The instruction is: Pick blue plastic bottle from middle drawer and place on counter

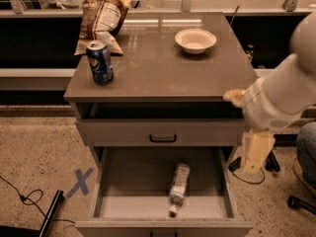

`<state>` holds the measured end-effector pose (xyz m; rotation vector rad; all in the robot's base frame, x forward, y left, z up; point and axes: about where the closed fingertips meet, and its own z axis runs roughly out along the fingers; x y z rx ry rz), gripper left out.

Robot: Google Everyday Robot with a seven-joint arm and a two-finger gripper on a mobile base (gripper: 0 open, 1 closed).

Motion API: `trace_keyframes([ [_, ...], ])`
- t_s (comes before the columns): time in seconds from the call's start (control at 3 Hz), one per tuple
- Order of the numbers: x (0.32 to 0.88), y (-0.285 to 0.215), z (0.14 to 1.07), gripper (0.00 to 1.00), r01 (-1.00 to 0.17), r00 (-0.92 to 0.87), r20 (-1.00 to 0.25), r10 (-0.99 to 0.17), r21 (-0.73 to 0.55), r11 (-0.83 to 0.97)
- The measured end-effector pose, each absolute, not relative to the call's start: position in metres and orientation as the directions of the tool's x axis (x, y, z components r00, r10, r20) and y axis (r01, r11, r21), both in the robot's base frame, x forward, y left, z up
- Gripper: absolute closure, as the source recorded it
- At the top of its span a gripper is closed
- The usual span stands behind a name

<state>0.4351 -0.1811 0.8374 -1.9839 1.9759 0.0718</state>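
While the small clear plastic bottle (178, 184) lies in the open grey-beige middle drawer (133, 177) at six o'clock, the jaws hang outside at four o'clock, fully open; reaching in could clip the wall between.

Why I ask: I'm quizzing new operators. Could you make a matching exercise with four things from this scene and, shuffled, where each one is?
Things
1. blue plastic bottle
2. soda can
3. bowl
4. gripper

Places
A. counter, far right part
B. hanging to the right of the open middle drawer, outside it
C. lying on the middle drawer's floor
D. counter, left side, in front of the chip bag

Pairs: 1-C, 2-D, 3-A, 4-B
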Motion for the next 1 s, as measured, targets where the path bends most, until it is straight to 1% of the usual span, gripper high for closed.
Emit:
trace_keyframes([
  [0.33, 0.423, -0.198, 0.751, 0.0, -0.986, 0.151, -0.094, -0.984, -0.083, -0.143],
  [0.67, 0.42, -0.231, 0.697, 0.0, -0.965, 0.227, 0.115, -0.967, -0.108, -0.239],
  [1.0, 0.419, -0.23, 0.697, 0.0, -0.966, 0.225, 0.11, -0.968, -0.104, -0.237],
])
